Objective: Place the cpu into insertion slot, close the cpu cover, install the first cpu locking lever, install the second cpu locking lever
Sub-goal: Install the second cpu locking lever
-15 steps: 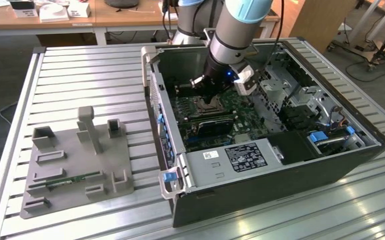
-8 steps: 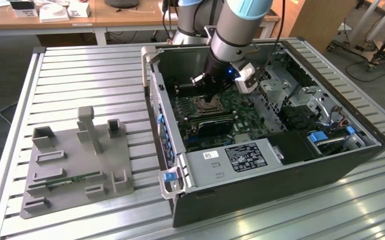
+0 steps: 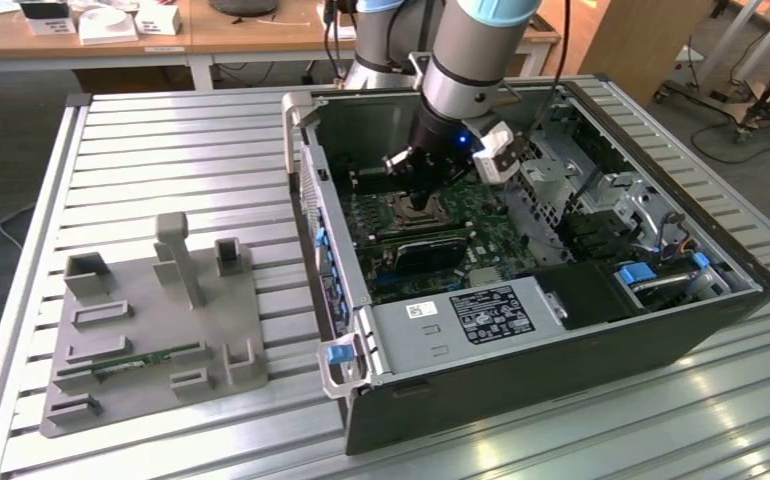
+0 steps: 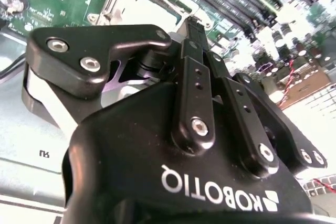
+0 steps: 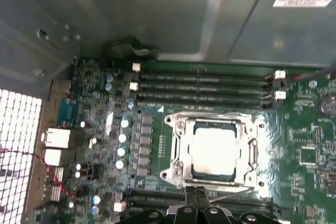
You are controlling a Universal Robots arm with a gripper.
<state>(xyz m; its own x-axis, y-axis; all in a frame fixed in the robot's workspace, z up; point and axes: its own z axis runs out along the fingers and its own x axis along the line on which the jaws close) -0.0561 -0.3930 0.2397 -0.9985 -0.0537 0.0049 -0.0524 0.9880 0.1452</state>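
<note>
**Chip seated, frame down, gripper at the socket edge**

While the arm reaches down into the open computer case (image 3: 745, 262), we log these items.

1. Gripper (image 5: 198, 195): fingers (image 4: 195, 51) drawn together into a narrow tip, with nothing visibly between them. In the first wrist view the tip sits at the edge of the socket frame, on the side away from the first bank of memory slots (image 5: 202, 85). We judge the closed tip suits pushing on thin metal parts, not carrying.

2. Cpu (image 5: 213, 149): lying flat in the insertion slot (image 5: 181, 153), pale top facing up out of the board. It is nearly square, so we record no clear long axis; its edges run parallel to the memory slots.

3. Cpu cover (image 5: 251, 129): appears folded down flat around the chip, its window framing the metal top. We cannot tell whether either locking lever is latched.

4. Motherboard (image 5: 310, 150): green, flat on the case floor, so the socket faces the arm.

5. Grey parts stand (image 3: 158, 335): on the slatted table (image 3: 158, 160), well apart from the case, towards the exterior view's left.
</note>
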